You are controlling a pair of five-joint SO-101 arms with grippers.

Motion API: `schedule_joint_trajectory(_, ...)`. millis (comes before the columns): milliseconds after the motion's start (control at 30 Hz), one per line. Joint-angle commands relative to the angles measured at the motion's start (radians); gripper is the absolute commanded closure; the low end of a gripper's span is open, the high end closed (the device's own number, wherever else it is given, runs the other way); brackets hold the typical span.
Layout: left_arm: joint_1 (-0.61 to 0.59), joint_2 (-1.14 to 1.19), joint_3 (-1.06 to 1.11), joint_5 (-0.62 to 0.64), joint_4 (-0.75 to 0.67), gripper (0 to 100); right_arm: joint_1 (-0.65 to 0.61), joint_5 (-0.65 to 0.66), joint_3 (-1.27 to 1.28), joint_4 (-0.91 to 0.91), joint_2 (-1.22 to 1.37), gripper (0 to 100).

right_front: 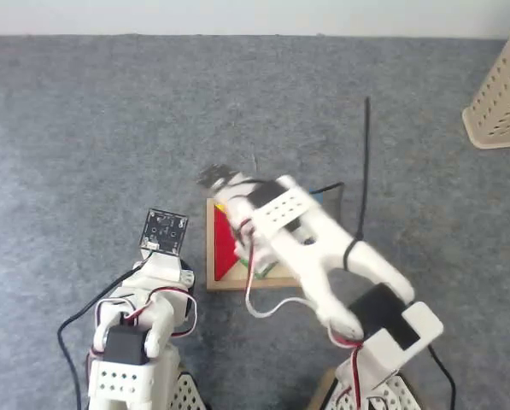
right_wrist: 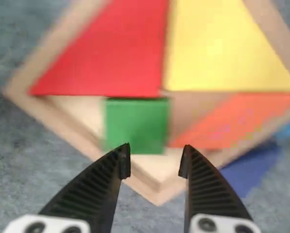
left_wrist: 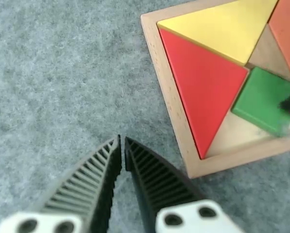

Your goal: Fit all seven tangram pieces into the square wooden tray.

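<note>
red triangle (left_wrist: pixel 203 92) lies long side along tray (left_wrist: pixel 176 104) wall; left jaws clenched, right jaws released.

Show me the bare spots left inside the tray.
Bare wood lies between the red triangle, the green square and the tray rim; a smaller gap sits among the yellow triangle, orange piece and green square. The right hand crowds that side.
</note>
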Motion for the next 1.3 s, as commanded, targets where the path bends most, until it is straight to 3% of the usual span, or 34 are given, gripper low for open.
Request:
schedule_joint_trajectory(0,-0.006,-0.021,-0.019,0.006,0.006,99,0.125,0.002,-0.057,0.024,-0.097,84.4)
schedule_joint_trajectory(133,-0.006,-0.021,-0.019,0.006,0.006,99,0.219,0.008,-0.054,0.053,-0.17,85.7)
schedule_joint_trajectory(300,-0.006,-0.021,-0.019,0.006,0.006,99,0.298,0.009,-0.054,0.045,-0.179,99.6)
schedule_joint_trajectory(533,-0.006,-0.021,-0.019,0.006,0.006,99,0.266,0.02,-0.061,0.01,-0.01,87.3)
schedule_joint_trajectory(967,-0.006,-0.021,-0.019,0.006,0.006,99,0.294,0.054,-0.054,-0.021,0.045,85.4)
schedule_joint_trajectory(1133,-0.006,-0.021,-0.019,0.006,0.006,99,0.295,0.052,-0.048,-0.019,0.047,71.0)
schedule_joint_trajectory(1267,-0.006,-0.021,-0.019,0.006,0.006,99,0.283,0.074,-0.021,-0.028,0.048,69.2)
